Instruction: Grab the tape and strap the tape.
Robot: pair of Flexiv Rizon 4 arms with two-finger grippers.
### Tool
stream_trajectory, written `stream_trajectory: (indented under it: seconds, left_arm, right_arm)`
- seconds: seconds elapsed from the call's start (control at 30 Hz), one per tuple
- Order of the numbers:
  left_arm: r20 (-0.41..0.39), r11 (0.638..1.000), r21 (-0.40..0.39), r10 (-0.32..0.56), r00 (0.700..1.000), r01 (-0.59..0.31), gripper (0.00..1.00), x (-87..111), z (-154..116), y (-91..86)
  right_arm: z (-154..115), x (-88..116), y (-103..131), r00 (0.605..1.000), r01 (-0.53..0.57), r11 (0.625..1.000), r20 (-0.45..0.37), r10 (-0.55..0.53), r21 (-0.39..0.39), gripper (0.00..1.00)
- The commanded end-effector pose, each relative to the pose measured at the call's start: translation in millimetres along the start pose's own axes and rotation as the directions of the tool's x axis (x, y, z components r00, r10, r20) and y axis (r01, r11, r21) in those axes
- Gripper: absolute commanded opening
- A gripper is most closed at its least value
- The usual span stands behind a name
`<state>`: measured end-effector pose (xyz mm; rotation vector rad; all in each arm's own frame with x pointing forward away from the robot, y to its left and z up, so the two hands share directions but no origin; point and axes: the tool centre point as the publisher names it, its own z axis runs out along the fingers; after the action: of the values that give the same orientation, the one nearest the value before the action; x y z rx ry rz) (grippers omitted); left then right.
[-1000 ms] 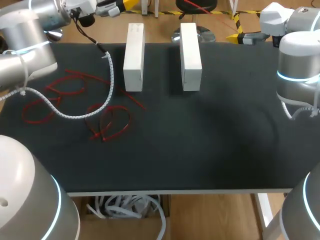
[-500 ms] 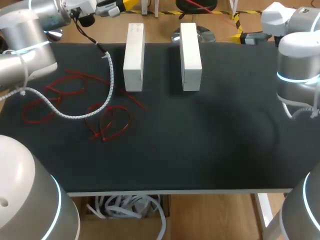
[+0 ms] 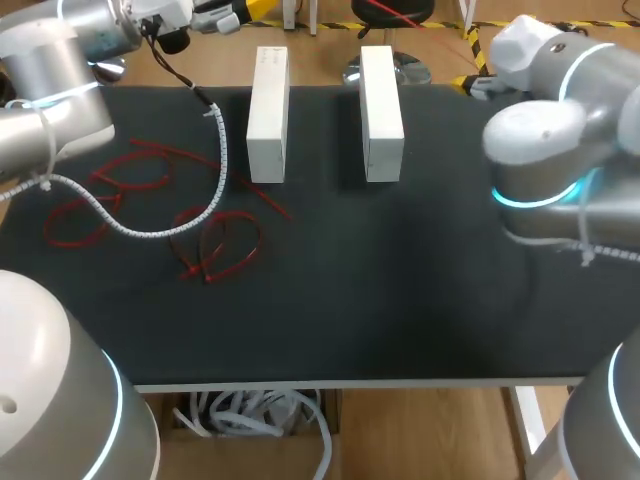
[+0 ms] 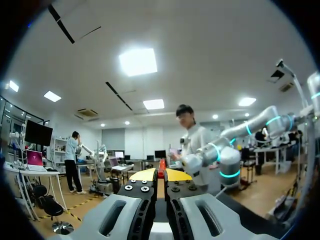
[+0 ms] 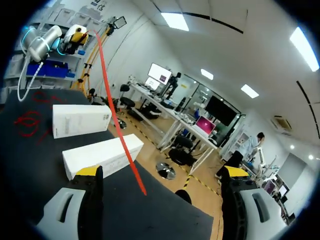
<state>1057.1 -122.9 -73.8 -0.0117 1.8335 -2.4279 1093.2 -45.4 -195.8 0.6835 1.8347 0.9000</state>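
My left gripper (image 3: pixel 240 12) is raised beyond the table's far left edge and is shut on a long thin red strap (image 5: pixel 115 120). In the left wrist view a bit of red shows between its closed yellow tips (image 4: pixel 160 175). Seen from the right wrist, the strap slants down from the left gripper (image 5: pixel 75 36) and its free end hangs ahead of my right gripper (image 5: pixel 161 172). That gripper is wide open and touches nothing. The right arm (image 3: pixel 545 130) is over the table's far right part. Several more red straps (image 3: pixel 150 172) lie on the black table (image 3: pixel 380 300) at the left.
Two white boxes (image 3: pixel 268 115) (image 3: pixel 380 100) lie side by side at the back middle, also seen ahead of the right gripper (image 5: pixel 102 155). A white spiral-wrapped cable (image 3: pixel 150 228) from my left arm drapes over the loose straps.
My right arm has swung leftward and inward over the table's far right part. The left arm and the strap it holds have stayed put.
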Motion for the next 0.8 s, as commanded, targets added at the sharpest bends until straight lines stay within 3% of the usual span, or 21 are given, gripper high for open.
stream_trajectory:
  seconds: [0.03,0.17,0.47,0.53,0.7,0.8]
  left_arm:
    - [0.0,1.0,0.002,0.002,1.0,-0.002,0.0,-0.1,0,0.8]
    - [0.0,1.0,0.002,0.002,1.0,-0.002,0.0,-0.1,0,0.8]
    - [0.0,1.0,0.002,0.002,1.0,-0.002,0.0,-0.1,0,0.8]
    - [0.0,1.0,0.002,0.002,1.0,-0.002,0.0,-0.1,0,0.8]
    - [0.0,1.0,0.002,0.002,1.0,-0.002,0.0,-0.1,0,0.8]
    - [0.0,1.0,0.002,0.002,1.0,-0.002,0.0,-0.1,0,0.8]
  right_arm:
    - [-7,7,-7,0.947,-0.011,0.973,0.312,0.084,-0.23,1.0]
    - [-6,7,-4,0.923,-0.093,0.962,0.339,0.18,-0.259,1.0]
    - [-5,1,3,0.859,-0.359,0.916,0.32,0.4,-0.18,1.0]
    - [-6,1,7,0.836,-0.451,0.877,0.265,0.48,-0.164,1.0]
    - [-9,0,16,0.797,-0.561,0.815,0.172,0.58,-0.148,1.0]
    - [-10,1,20,0.719,-0.683,0.724,0.09,0.689,-0.09,1.0]
